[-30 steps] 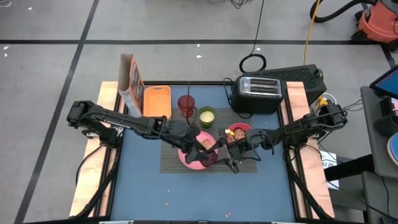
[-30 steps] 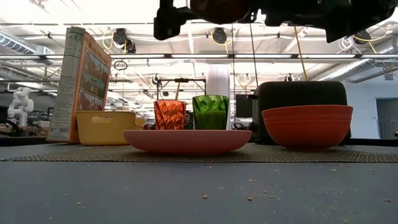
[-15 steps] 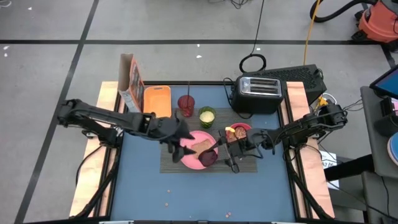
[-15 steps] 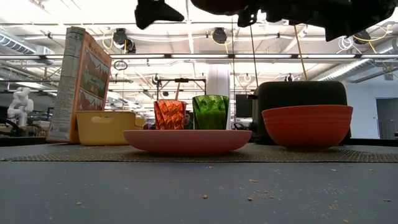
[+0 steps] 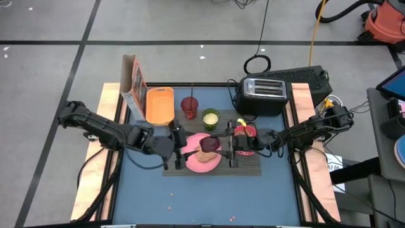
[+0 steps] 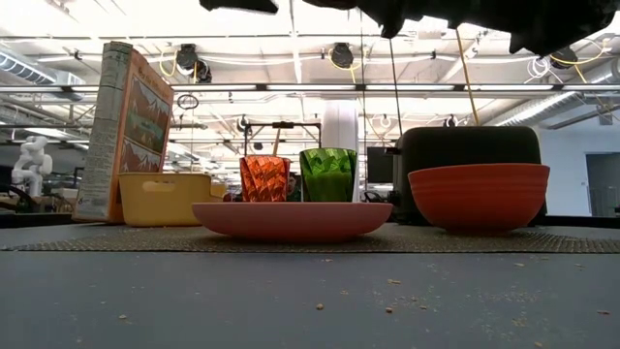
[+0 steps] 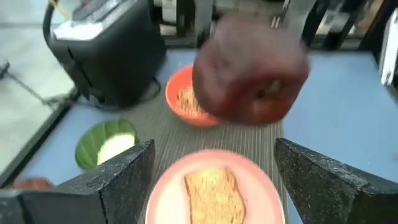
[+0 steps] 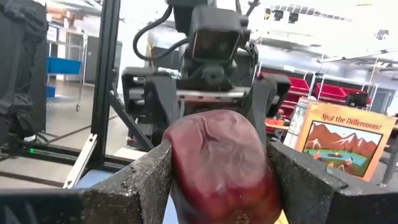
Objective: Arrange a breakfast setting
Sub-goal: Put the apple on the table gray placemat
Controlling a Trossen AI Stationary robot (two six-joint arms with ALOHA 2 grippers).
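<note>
The plate [image 5: 204,161] is flat pink, and the toast slice [image 7: 213,193] on it is golden brown with a darker crust. The fruit [image 7: 250,78] is dark red, almost maroon, with a glossy skin. The bowl [image 6: 479,195] is a deeper pink-red, holding pale tan flakes. The tumbler [image 6: 264,179] is red with a faceted, ribbed pattern; the small cup [image 6: 327,174] is green with the same cut pattern and a pale inside. The placemat [image 5: 250,164] is dark and woven in fine ridges. The table [image 5: 253,196] top is blue with light wooden side edges. The toaster [image 5: 264,95] is black, the tub [image 5: 159,104] orange-yellow, and the cereal box [image 6: 124,131] shows a brown mountain picture.
</note>
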